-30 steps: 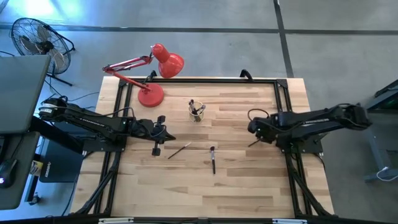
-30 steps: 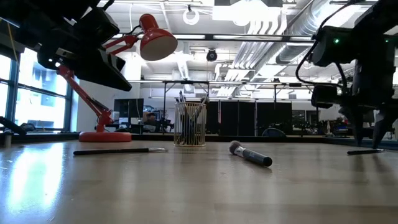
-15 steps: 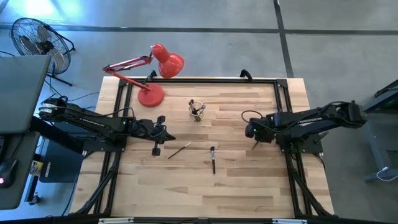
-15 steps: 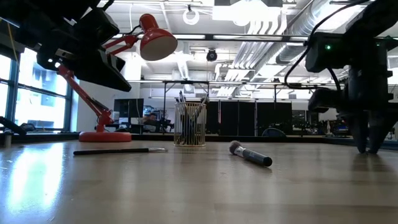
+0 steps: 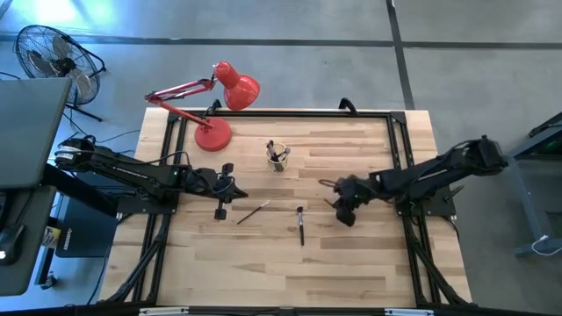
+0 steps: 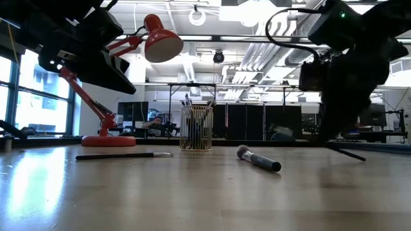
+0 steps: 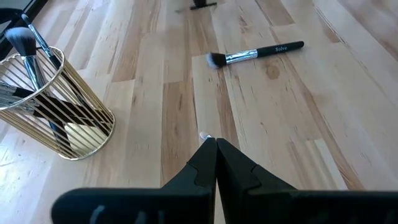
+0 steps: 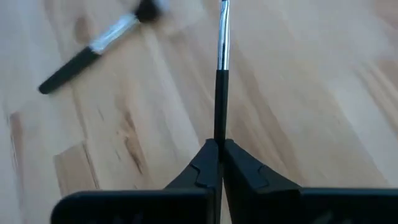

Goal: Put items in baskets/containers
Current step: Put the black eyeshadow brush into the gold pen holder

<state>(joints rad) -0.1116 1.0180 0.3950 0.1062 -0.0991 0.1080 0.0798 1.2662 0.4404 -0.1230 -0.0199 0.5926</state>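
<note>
A round cup of thin gold wires (image 5: 278, 158) (image 6: 196, 128) (image 7: 50, 112) stands on the table's far middle with several brushes in it. A thin brush (image 5: 253, 211) (image 6: 122, 155) and a thicker black-handled brush (image 5: 300, 225) (image 6: 259, 160) (image 7: 255, 55) lie flat on the wood. My left gripper (image 5: 220, 211) (image 7: 215, 146) hangs shut above the thin brush. My right gripper (image 5: 341, 211) (image 8: 217, 146), right of the thick brush, is shut on another thin brush (image 8: 219, 62) with a black handle and a pale ferrule. My right gripper pinches the thin brush by its black handle (image 8: 216, 127) between the two fingertips. The brush (image 6: 347, 151) runs on ahead of the fingers, ferrule end farthest out. In the low view it slants down from the fingers; whether its free end touches the table, I cannot tell.
A red desk lamp (image 5: 213, 132) (image 6: 109, 138) stands at the far left corner, its head over the table. A black frame runs along the table's far and side edges (image 5: 290, 112). Bare wood fills the near half. A fan (image 5: 48, 53) stands off the table.
My right gripper came down on a thin brush lying at the table's right, took hold of it, and carried it toward the table's left and near edge, close to the thick brush. The brush is off its former place. My left arm kept still.
</note>
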